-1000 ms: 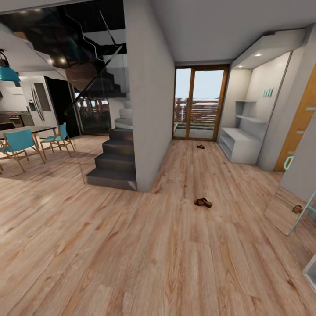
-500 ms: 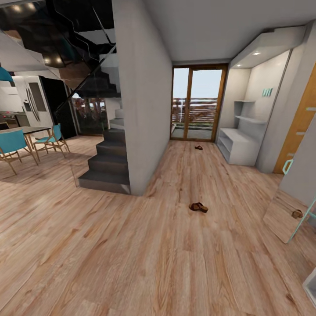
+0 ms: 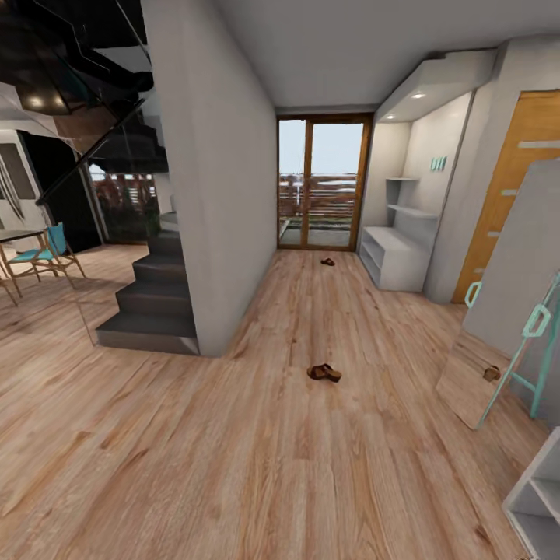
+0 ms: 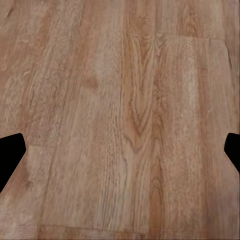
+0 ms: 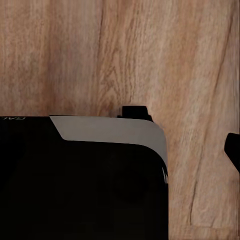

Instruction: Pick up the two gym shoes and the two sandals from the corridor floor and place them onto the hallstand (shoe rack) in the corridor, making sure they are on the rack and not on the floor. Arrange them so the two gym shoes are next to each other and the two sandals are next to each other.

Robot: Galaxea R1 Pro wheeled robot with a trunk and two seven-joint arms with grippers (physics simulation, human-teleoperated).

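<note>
- One brown sandal [image 3: 323, 372] lies on the corridor floor [image 3: 257, 467], out in the open, near the middle of the head view.
- The other sandal [image 3: 327, 262] lies far down the hall, close to the glass door [image 3: 323, 183] and near the front of the hallstand [image 3: 395, 257].
- Both sandals are on the floor, well apart from each other, so none of that job is done yet.
- No gym shoes can be picked out in these pictures (they may be somewhere the cameras do not look).
- The hallstand stands by the right wall, pale and low, and its bench top looks bare as far as I can tell from here.
- The left gripper [image 4: 120, 150] shows as two dark finger tips at the two edges of its wrist view, far apart, so it is spread wide with nothing in it, just wood planks under it.
- The right gripper shows one dark tip [image 5: 233, 150] at an edge of its view; a big black part of the robot [image 5: 80, 180] hides the rest, so I cannot tell if it is spread or closed.
- I think the whole job is still to do: four shoes to lift and line up in pairs.
- A leaning mirror [image 3: 498, 311] stands on the right, and dark stairs [image 3: 152, 299] are on the left.
</note>
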